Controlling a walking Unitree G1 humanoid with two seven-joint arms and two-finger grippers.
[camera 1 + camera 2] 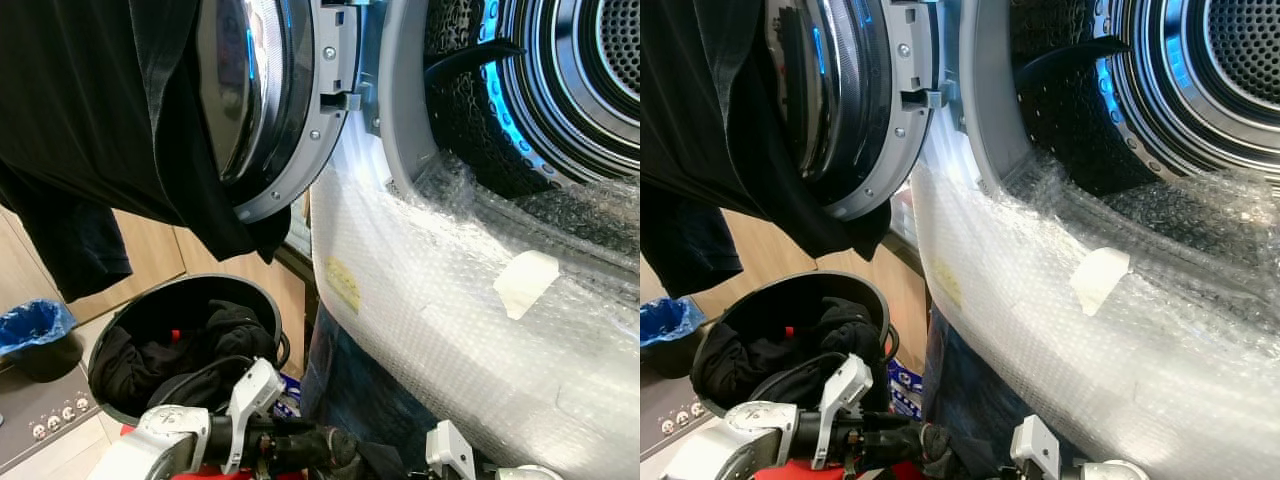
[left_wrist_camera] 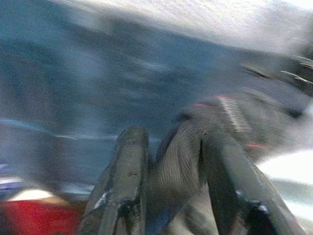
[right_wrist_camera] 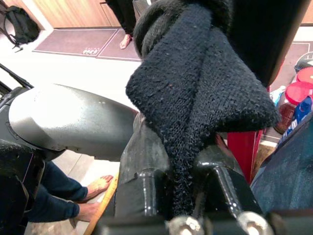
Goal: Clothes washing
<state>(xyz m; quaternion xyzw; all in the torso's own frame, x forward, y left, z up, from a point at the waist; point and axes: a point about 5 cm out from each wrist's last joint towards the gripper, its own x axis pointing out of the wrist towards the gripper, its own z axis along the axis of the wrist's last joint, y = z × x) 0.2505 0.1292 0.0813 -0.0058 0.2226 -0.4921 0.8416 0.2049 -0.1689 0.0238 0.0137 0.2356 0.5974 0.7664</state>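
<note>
The washing machine's drum (image 1: 560, 80) stands open at the upper right, its round door (image 1: 270, 100) swung out to the left. A large black garment (image 1: 90, 130) hangs across the door. Below it a black basket (image 1: 130, 330) holds dark clothes (image 1: 200, 345). My left gripper (image 1: 335, 448) is low, between the basket and the machine front; in the left wrist view, which is blurred, its fingers (image 2: 129, 176) are shut on a grey ribbed cloth (image 2: 178, 161). My right arm (image 1: 450, 452) is at the bottom edge. My right gripper (image 3: 181, 161) is shut on a black knitted cloth (image 3: 195, 93).
Bubble wrap (image 1: 450, 330) with a taped patch (image 1: 525, 280) covers the machine's front below the drum. A blue-lined bin (image 1: 38, 335) and a printed mat (image 1: 55, 418) sit on the floor to the left. A person's bare feet (image 3: 95, 188) are close under my right arm.
</note>
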